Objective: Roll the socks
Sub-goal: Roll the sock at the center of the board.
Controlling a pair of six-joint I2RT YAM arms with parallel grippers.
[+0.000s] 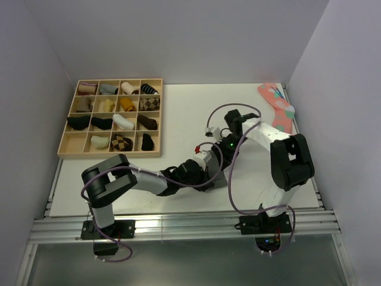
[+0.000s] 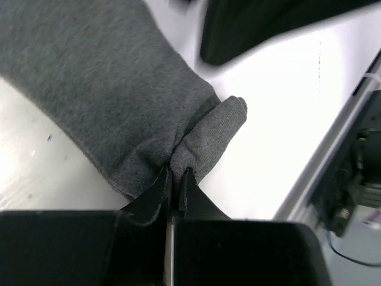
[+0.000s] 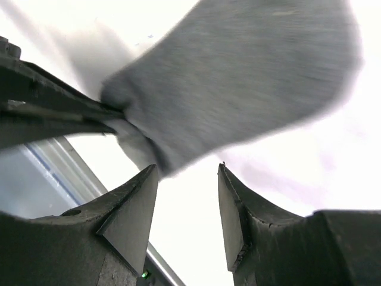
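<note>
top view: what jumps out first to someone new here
At the centre, the left gripper is pinched shut on the edge of a grey sock, while the right gripper stands open just short of it. Next comes the wooden tray of sock rolls at the far left. A pink sock lies in the far right corner.
</note>
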